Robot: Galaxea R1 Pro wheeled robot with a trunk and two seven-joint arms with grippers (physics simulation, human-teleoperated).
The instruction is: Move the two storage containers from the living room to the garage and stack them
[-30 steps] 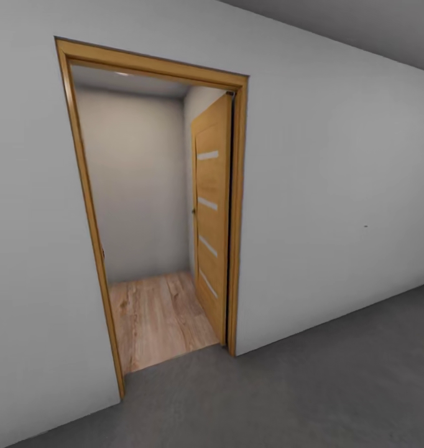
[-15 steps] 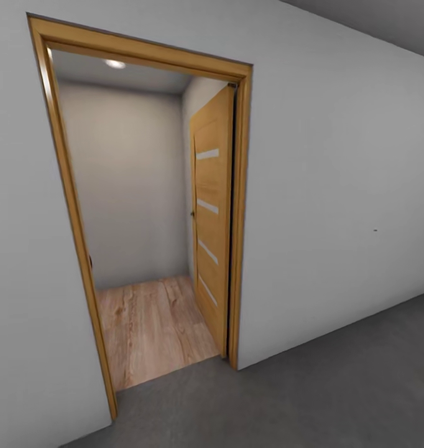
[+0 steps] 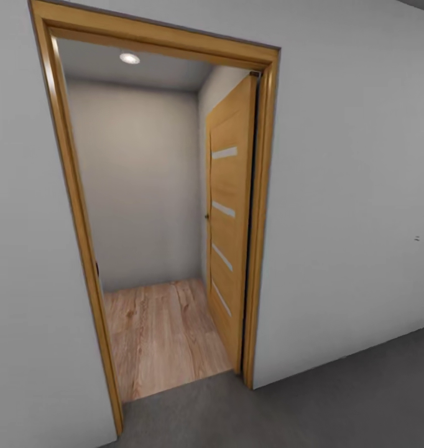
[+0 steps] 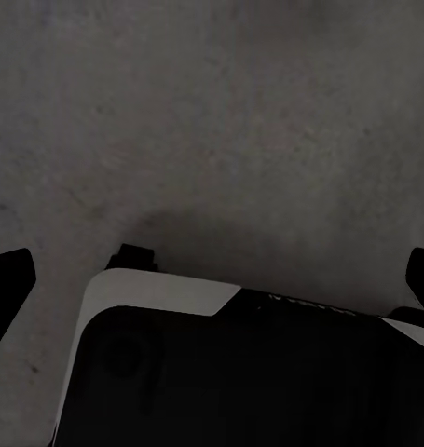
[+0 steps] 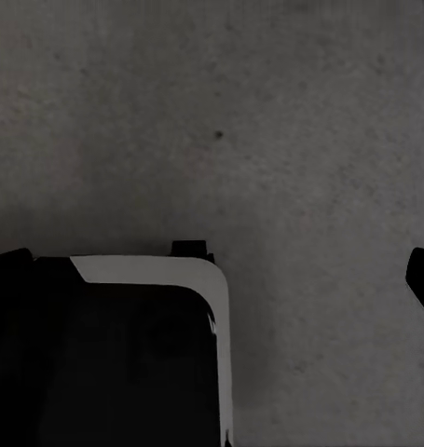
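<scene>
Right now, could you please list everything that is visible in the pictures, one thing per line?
door frame: one, honey-coloured wood, around the opening in the wall ahead.
door: one, same wood with four pale slats, swung open inward at the opening's right side.
wall: pale grey-white, on both sides of the opening.
wood plank floor: light brown, inside the room beyond the opening.
ceiling light: one, round, white, lit, in the ceiling beyond the opening.
concrete floor: dark grey, on this side of the opening, also under both wrist cameras.
robot body: black with a white edge, seen below each wrist camera.
left pincer: dark fingertips at the left wrist picture's edges, spread wide, nothing between.
right pincer: the same in the right wrist picture.
</scene>
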